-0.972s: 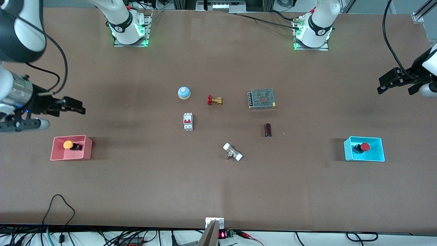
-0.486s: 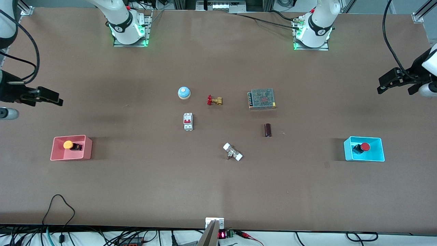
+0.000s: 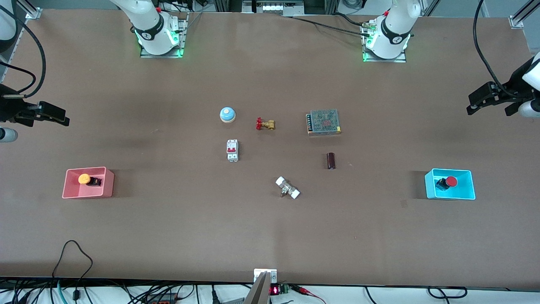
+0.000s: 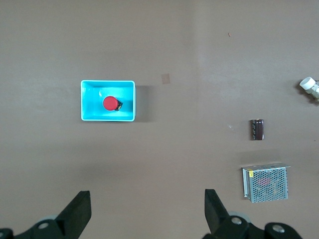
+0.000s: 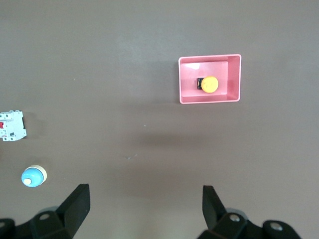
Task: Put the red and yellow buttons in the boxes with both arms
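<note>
Pink box (image 3: 88, 183) holds the yellow button (image 3: 84, 178), cyan box (image 3: 449, 184) the red button (image 3: 451, 181) (sorting apparently done), so left end effector (image 3: 476, 104) and right end effector (image 3: 55, 118) hover released at frame edges.

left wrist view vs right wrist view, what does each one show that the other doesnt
Only the left wrist view shows the open left gripper, the cyan box with the red button in it, the dark cylinder, the mesh-topped power supply and a white fitting at the picture's edge.

Only the right wrist view shows the open right gripper, the pink box holding the yellow button, the circuit breaker and the blue dome.

Both share the brown table, and in each the gripper holds nothing.
</note>
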`<control>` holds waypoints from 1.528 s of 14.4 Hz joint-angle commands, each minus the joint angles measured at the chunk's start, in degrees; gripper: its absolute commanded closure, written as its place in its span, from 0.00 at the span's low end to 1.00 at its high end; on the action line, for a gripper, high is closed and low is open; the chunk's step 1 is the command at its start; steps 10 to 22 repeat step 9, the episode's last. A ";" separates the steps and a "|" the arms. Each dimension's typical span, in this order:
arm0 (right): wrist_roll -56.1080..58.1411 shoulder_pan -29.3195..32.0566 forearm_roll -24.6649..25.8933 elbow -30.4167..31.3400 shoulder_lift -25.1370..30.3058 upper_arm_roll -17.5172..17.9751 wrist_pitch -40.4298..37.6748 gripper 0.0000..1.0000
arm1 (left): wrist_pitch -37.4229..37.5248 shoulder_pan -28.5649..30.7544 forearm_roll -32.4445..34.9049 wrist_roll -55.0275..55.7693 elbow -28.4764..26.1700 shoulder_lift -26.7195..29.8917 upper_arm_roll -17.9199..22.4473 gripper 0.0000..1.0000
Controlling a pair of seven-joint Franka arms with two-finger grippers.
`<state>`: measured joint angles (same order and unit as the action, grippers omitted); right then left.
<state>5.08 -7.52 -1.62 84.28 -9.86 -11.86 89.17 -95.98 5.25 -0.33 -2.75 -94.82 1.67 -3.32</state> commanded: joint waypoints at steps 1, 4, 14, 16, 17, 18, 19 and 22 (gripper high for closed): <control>-2.61 0.93 1.09 2.73 2.73 1.58 -0.22 0.00 | 0.26 0.73 -0.90 -1.46 -1.60 1.84 -0.63 0.00; -2.35 0.93 2.49 4.84 5.11 1.67 -0.66 0.00 | 0.26 0.73 -0.90 -2.08 -1.77 1.84 -0.63 0.00; -2.70 1.02 2.85 5.90 6.43 1.84 -1.71 0.00 | 0.18 0.73 -0.90 -1.99 -1.68 1.84 -0.63 0.00; -2.70 1.02 2.85 5.90 6.43 1.84 -1.71 0.00 | 0.18 0.73 -0.90 -1.99 -1.68 1.84 -0.63 0.00; -2.70 1.02 2.85 5.90 6.43 1.84 -1.71 0.00 | 0.18 0.73 -0.90 -1.99 -1.68 1.84 -0.63 0.00; -2.70 1.02 2.85 5.90 6.43 1.84 -1.71 0.00 | 0.18 0.73 -0.90 -1.99 -1.68 1.84 -0.63 0.00; -2.70 1.02 2.85 5.90 6.43 1.84 -1.71 0.00 | 0.18 0.73 -0.90 -1.99 -1.68 1.84 -0.63 0.00; -2.70 1.02 2.85 5.90 6.43 1.84 -1.71 0.00 | 0.18 0.73 -0.90 -1.99 -1.68 1.84 -0.63 0.00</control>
